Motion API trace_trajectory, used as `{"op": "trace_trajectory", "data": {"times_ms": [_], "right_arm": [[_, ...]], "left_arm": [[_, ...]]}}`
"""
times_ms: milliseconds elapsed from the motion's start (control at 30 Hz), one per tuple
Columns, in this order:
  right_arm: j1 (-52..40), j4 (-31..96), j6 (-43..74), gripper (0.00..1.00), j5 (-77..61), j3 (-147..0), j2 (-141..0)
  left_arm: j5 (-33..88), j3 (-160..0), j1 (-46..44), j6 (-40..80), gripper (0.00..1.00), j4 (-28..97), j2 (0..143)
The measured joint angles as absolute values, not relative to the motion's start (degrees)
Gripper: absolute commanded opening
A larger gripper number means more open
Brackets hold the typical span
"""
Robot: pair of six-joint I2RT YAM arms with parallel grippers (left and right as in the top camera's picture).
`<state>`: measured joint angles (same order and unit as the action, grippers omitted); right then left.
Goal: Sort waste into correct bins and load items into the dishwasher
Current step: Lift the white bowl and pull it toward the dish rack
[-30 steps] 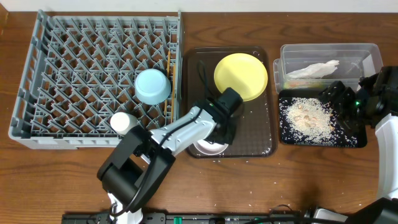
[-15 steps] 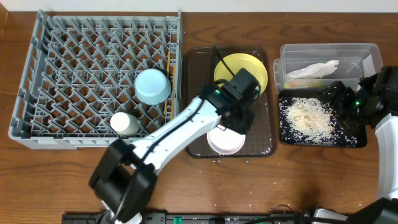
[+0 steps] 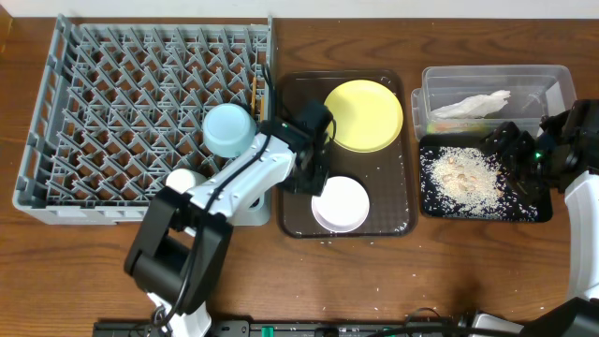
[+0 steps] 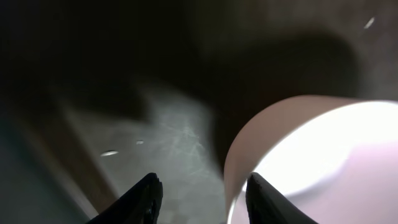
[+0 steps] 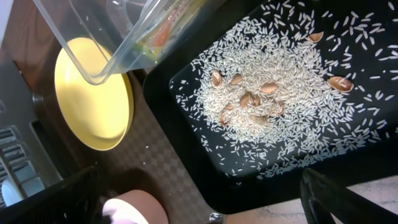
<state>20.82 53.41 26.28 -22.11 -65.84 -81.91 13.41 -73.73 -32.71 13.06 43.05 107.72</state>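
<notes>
Left jaws parted, holding nothing. In the wrist view the fingers (image 4: 149,198) sit either side of the white bowl (image 4: 305,149) rim. Whether they touch it cannot be told, too blurred. Overhead, the left arm (image 3: 245,180) ends at the bowl's 10 o'clock, over the brown serving tray (image 3: 398,217). Bowl sits at the tray's 6 o'clock end. Yellow plate (image 3: 363,114) sits at its 12 o'clock end, apart from the bowl.

Right jaws spread wide, empty, fingers (image 5: 351,199) over the black tray (image 3: 529,213) near its 1 o'clock corner. Rice crumbs (image 5: 273,93) heaped in the black tray, some brown bits among them. Clear tub (image 3: 554,77) just at 12 o'clock of the black tray, holding the white tissue (image 3: 473,104) and the green-and-orange wrapper (image 3: 440,120).

Grey dish rack (image 3: 103,56) at 9 o'clock of the serving tray. In it: light blue bowl (image 3: 230,129) toward 3 o'clock, white cup (image 3: 184,183) toward 5 o'clock, chopsticks (image 3: 251,161) along the wall nearest the tray. All on the wooden counter (image 3: 449,281).
</notes>
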Motion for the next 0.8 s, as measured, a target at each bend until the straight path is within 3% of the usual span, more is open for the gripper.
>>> {"op": "trace_trajectory", "data": {"times_ms": [333, 400, 800], "right_arm": [[20.8, 53.4, 26.3, 0.99, -22.1, -65.8, -81.9], [20.8, 53.4, 26.3, 0.99, -22.1, -65.8, -81.9], [20.8, 53.4, 26.3, 0.99, -22.1, -65.8, -81.9]], "left_arm": [[16.8, -73.0, -34.6, 11.7, 0.19, 38.4, 113.7], [17.8, -73.6, -34.5, 11.7, 0.08, 38.1, 114.4], [19.8, -76.4, -33.8, 11.7, 0.07, 44.8, 112.9]]}}
